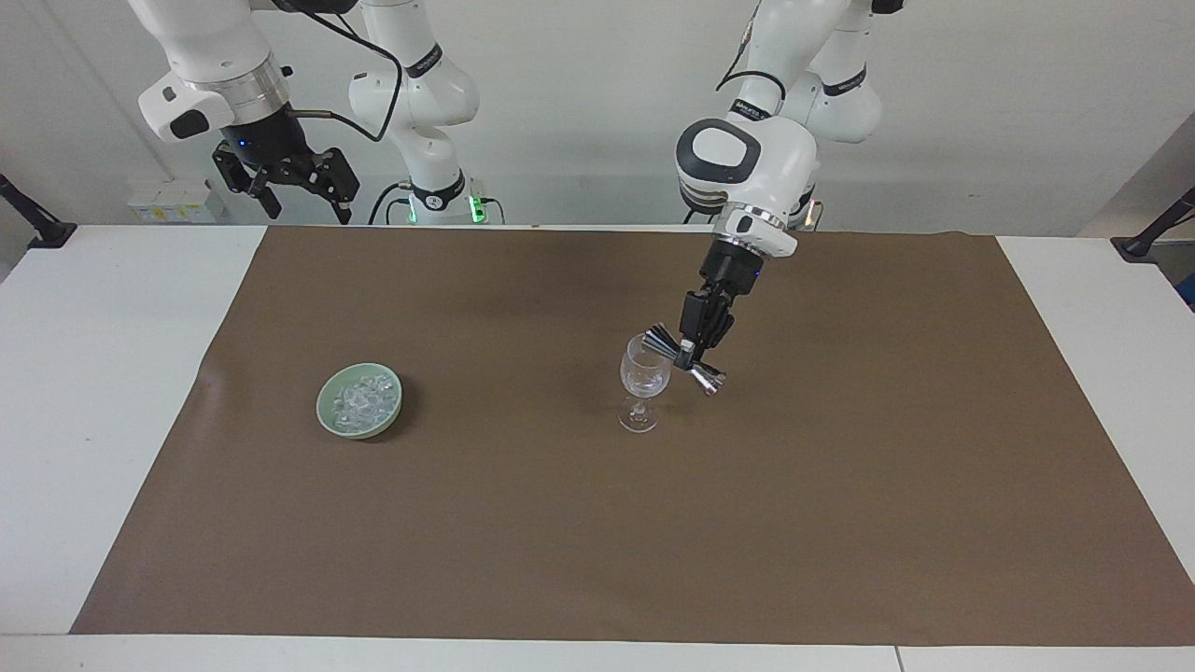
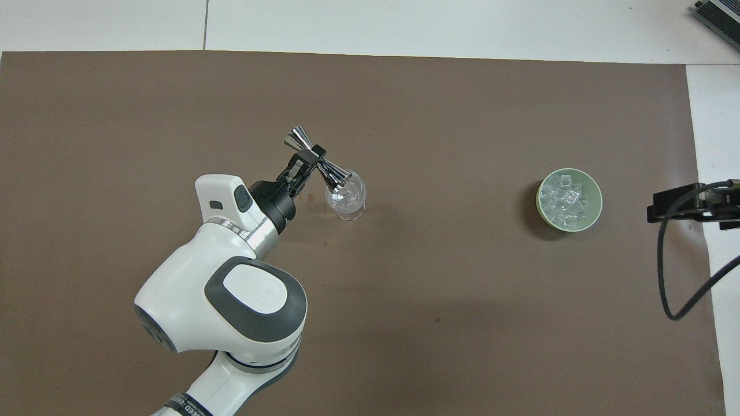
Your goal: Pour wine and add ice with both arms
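Left gripper [image 1: 688, 347], fingers clamped on the waist of a metal double-cone jigger [image 1: 684, 359], holds it tilted with one cup's mouth at the rim of the wine glass [image 1: 643, 381]. The glass stands upright on the brown mat [image 1: 597, 523]. The ice [image 1: 362, 398] lies in a pale green bowl [image 1: 359, 400], well apart from the glass toward the right arm's end. Right gripper [image 1: 299, 194], fingers spread and holding nothing, waits raised over the table edge by its base.

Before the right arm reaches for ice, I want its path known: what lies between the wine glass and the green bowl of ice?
Nothing: in both views only bare brown mat lies between the wine glass and the green bowl.
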